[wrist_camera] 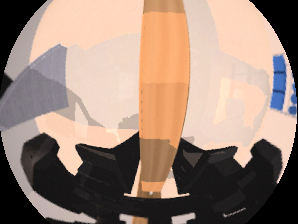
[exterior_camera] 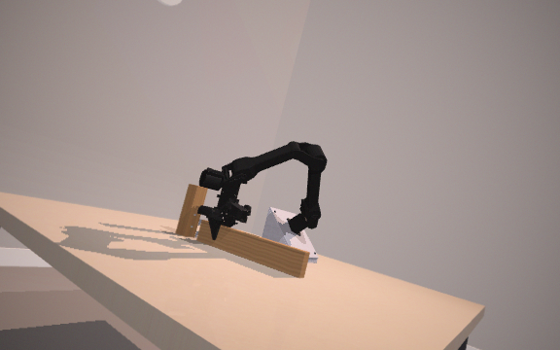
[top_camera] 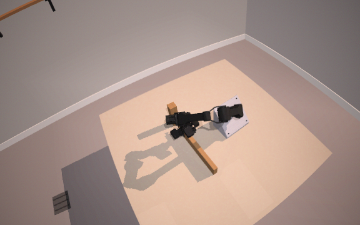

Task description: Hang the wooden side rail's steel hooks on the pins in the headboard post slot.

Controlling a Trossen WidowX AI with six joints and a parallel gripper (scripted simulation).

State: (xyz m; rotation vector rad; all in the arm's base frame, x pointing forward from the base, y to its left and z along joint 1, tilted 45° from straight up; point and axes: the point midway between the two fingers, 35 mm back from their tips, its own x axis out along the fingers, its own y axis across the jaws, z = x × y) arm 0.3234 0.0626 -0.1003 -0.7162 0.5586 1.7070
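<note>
The wooden side rail (top_camera: 206, 158) (exterior_camera: 261, 248) (wrist_camera: 165, 55) stands on its narrow edge, its far end low at the table top. Its near end faces the upright wooden headboard post (top_camera: 172, 107) (exterior_camera: 190, 209), with a narrow gap showing in the exterior view. Small pale metal bits show in that gap; whether the hooks sit on the pins cannot be told. My gripper (exterior_camera: 218, 229) (wrist_camera: 154, 131) is shut on the rail near its post end, one finger on each side. The arm hides this part in the top view.
The table (top_camera: 261, 156) (exterior_camera: 358, 301) carries everything. The arm's pale base plate (top_camera: 230, 129) (exterior_camera: 284, 217) is on the side of the rail away from the exterior camera. A blue segmented thing (wrist_camera: 279, 82) shows at the right of the wrist view. The arm arches above the table.
</note>
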